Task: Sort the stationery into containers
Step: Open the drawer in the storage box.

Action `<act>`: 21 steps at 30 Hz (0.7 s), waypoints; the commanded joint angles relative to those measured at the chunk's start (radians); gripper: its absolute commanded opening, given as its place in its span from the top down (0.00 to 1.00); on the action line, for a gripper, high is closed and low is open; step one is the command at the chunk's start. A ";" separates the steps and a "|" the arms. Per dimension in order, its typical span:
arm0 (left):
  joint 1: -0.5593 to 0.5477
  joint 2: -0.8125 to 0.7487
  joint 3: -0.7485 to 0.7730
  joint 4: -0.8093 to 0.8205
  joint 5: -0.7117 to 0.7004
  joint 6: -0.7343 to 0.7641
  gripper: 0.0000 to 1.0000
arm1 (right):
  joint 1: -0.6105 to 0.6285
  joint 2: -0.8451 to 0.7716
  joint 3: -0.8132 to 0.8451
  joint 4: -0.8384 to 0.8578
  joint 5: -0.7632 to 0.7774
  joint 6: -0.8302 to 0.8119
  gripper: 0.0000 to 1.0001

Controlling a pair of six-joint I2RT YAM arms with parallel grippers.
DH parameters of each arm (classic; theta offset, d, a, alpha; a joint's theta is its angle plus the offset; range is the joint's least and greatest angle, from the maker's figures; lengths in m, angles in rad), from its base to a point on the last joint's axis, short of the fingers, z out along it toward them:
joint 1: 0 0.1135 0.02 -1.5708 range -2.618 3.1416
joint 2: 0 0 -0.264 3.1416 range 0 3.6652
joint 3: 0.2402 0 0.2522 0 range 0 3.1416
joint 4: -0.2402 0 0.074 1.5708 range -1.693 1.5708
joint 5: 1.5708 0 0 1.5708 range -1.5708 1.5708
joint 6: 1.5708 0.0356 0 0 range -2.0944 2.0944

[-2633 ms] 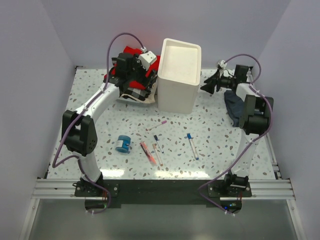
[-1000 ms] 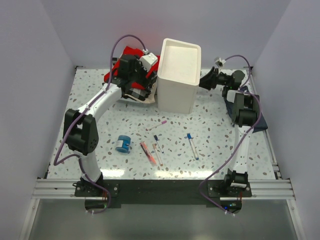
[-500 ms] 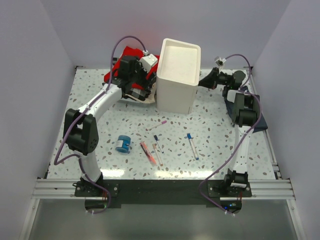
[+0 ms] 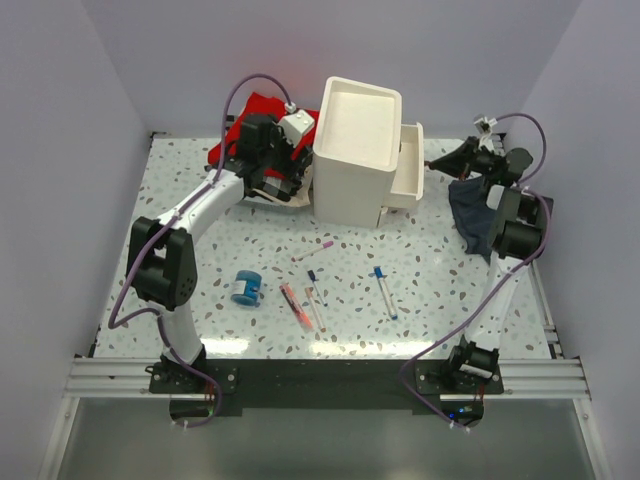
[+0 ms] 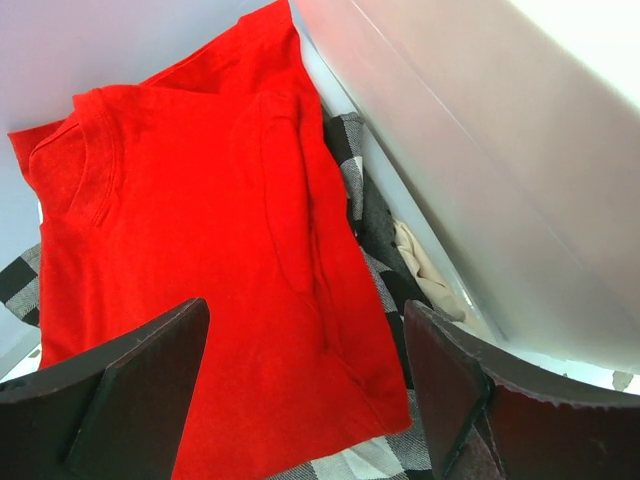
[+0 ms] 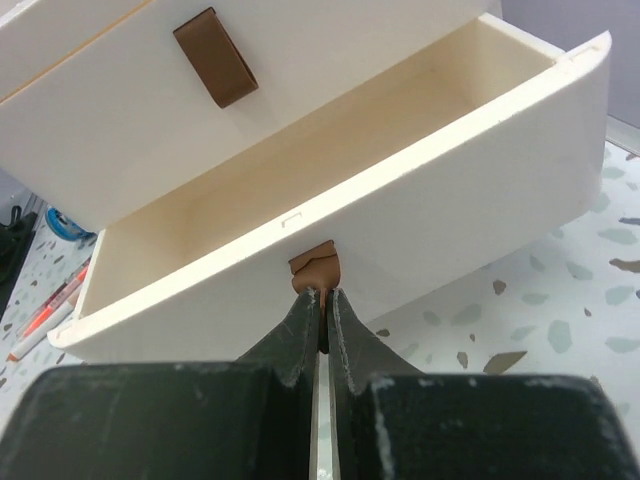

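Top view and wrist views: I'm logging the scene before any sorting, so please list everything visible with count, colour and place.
Drawer box: one, white, far middle of the table.
Open drawer: one, white, on the box's right side; nothing seen inside.
Pens: four as far as I can tell, white with blue or pink caps, mid-table.
Marker: one, orange-red, beside a pen.
Tape roll: one, blue, left of the marker.
Red cloth: one, on a checked cloth, left of the box.
Dark blue cloth: one, far right.
Left gripper: open, above the red cloth.
Right gripper: shut on the open drawer's brown handle.
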 commanded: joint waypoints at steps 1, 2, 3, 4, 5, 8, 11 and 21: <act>0.002 -0.036 -0.005 0.049 -0.026 0.002 0.16 | -0.027 -0.080 -0.017 0.109 -0.014 0.011 1.00; 0.002 -0.040 -0.003 0.048 -0.028 0.005 0.16 | -0.033 -0.080 -0.017 0.110 -0.015 0.011 1.00; 0.002 -0.040 -0.005 0.046 -0.030 0.005 0.16 | -0.042 -0.078 -0.016 0.110 -0.015 0.012 1.00; 0.002 -0.040 -0.003 0.046 -0.031 0.006 0.16 | -0.047 -0.075 -0.016 0.110 -0.015 0.012 1.00; 0.002 -0.042 -0.003 0.048 -0.033 0.006 0.16 | -0.051 -0.074 -0.016 0.109 -0.017 0.012 1.00; 0.002 -0.046 -0.008 0.046 -0.034 0.005 0.16 | -0.063 -0.074 -0.011 0.112 -0.016 0.012 1.00; 0.002 -0.051 -0.009 0.046 -0.039 0.008 0.16 | -0.077 -0.077 -0.008 0.112 -0.014 0.014 1.00; 0.004 -0.060 -0.025 0.062 -0.045 0.002 0.15 | -0.108 -0.098 -0.025 0.103 -0.017 0.015 0.96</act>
